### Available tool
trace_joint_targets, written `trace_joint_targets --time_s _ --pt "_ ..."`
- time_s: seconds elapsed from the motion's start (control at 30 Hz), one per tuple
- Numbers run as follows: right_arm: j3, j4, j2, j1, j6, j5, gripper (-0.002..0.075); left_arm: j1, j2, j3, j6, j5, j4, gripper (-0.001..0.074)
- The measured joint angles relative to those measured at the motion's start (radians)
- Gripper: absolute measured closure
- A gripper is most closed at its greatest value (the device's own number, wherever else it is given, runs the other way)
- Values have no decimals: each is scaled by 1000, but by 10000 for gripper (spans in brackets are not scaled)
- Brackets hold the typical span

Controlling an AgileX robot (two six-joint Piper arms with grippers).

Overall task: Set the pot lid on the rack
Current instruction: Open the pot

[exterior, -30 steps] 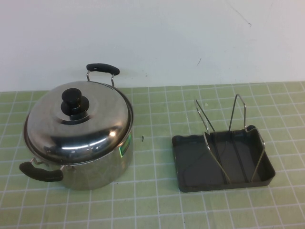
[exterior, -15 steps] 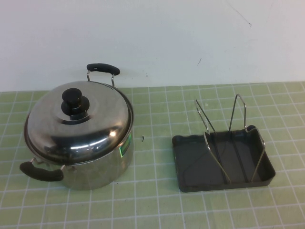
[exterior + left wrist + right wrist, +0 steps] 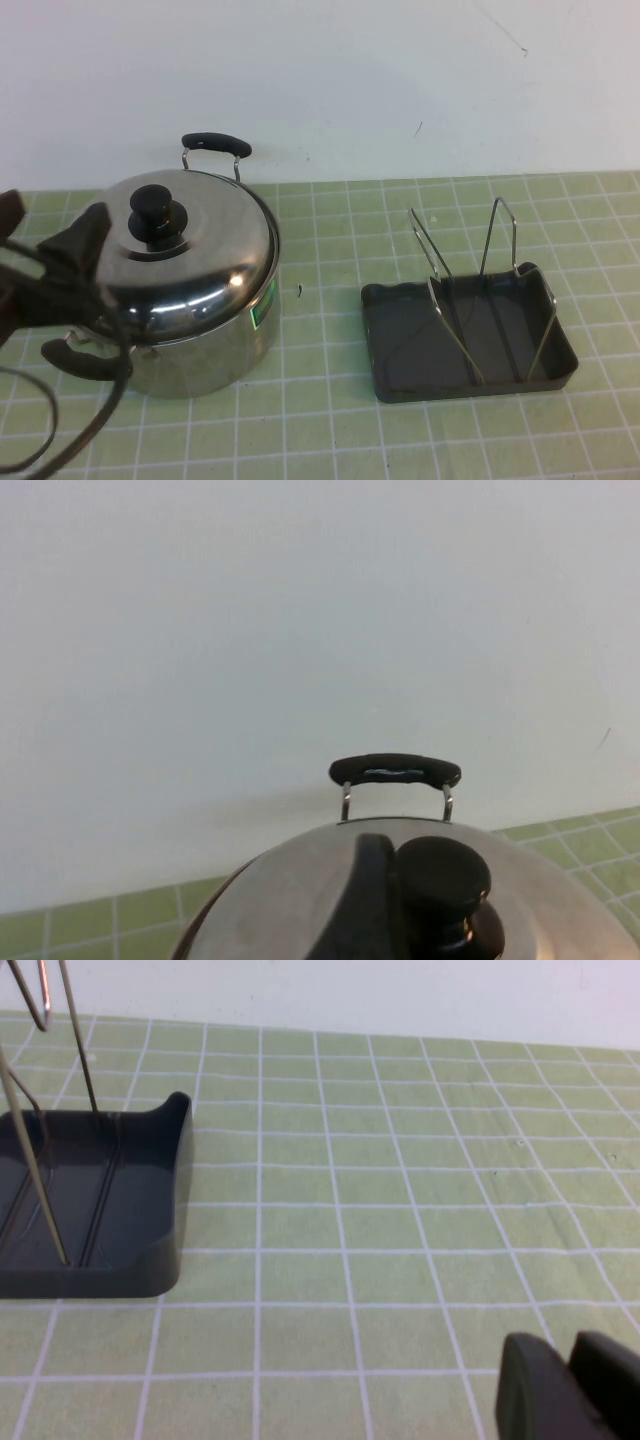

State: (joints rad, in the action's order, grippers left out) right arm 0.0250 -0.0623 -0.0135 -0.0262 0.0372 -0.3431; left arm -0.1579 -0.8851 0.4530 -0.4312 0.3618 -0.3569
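Steel-on-steel as of now: lid (image 3: 190, 260) seated level on pot (image 3: 210, 350), left half of green mat (image 3: 320, 420), not yet lifted

Change vs. half a second ago: left gripper (image 3: 50, 240) now in the high view, entering from the left edge at lid height; absent from both earlier frames. Lid, pot and rack (image 3: 400, 370) unmoved across all three.

Left gripper: fingers spread wide, holding nothing, just beside the lid's left flank and short of the knob (image 3: 153, 205). Left wrist view: one dark finger (image 3: 362, 900) close alongside the knob (image 3: 440, 880), contact not resolvable; second finger out of frame.

Reads as the reach phase under way, grasp not yet made. Task barely begun: knob still to be straddled and pinched, then lift, carry right, slot between the wires.

Right gripper (image 3: 570, 1385): outside the high view; seen only by its own wrist camera, low over bare mat, fingertips pressed together, empty, well apart from the rack (image 3: 150, 1260). Probably parked.

Lid appearance: round, domed, mirror-bright, as wide as the pot, reflections across the dome, black knob at centre. Likely slippery anywhere but the knob.

Rack: dark grey tray, right of pot and apart from it, upright wire loops (image 3: 450, 320), nothing in it
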Motion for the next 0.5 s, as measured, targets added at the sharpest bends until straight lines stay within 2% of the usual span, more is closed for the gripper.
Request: trace_joint_targets --time_s 0.2,0.5 --pt "0 0 0 0 0 0 655 0 -256 59 -3 222 -14 158" --pt "0 -1 0 0 0 -2 655 0 -545 211 3 289 -21 175"
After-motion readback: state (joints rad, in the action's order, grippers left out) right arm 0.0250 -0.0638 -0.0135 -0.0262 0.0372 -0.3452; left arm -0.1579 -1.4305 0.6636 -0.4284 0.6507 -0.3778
